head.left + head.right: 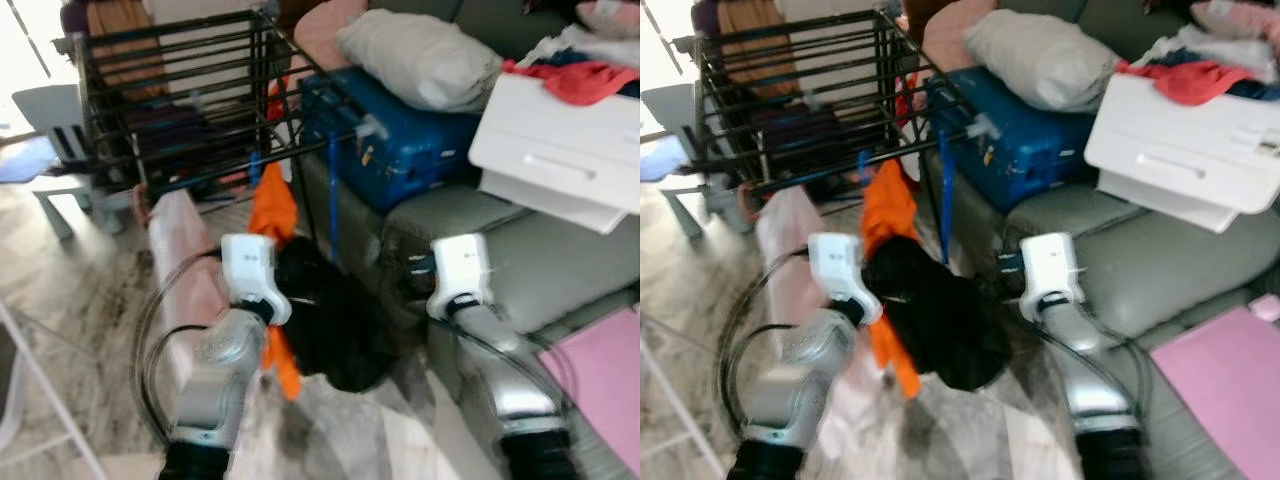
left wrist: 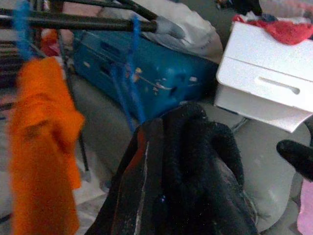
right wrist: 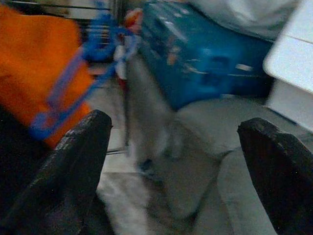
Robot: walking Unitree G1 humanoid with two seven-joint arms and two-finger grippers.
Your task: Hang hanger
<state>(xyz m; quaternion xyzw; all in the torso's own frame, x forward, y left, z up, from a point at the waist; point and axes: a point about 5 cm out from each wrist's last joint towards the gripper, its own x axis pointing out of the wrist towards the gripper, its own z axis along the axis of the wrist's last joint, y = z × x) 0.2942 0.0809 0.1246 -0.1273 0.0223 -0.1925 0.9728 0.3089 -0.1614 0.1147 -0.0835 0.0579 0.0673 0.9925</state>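
The left gripper (image 2: 195, 196) held a bunched black garment (image 1: 935, 310) low in front of the drying rack (image 1: 190, 90), its jaws shut on the cloth. Just beyond, an orange cloth (image 1: 273, 210) hung from the rack's near rail on a blue hanger (image 2: 128, 83), its hook up and long axis running downward. The right gripper (image 3: 181, 161), jaws wide and empty, pointed toward the hanger from the sofa (image 1: 540, 260) side and looked the nearer free hand.
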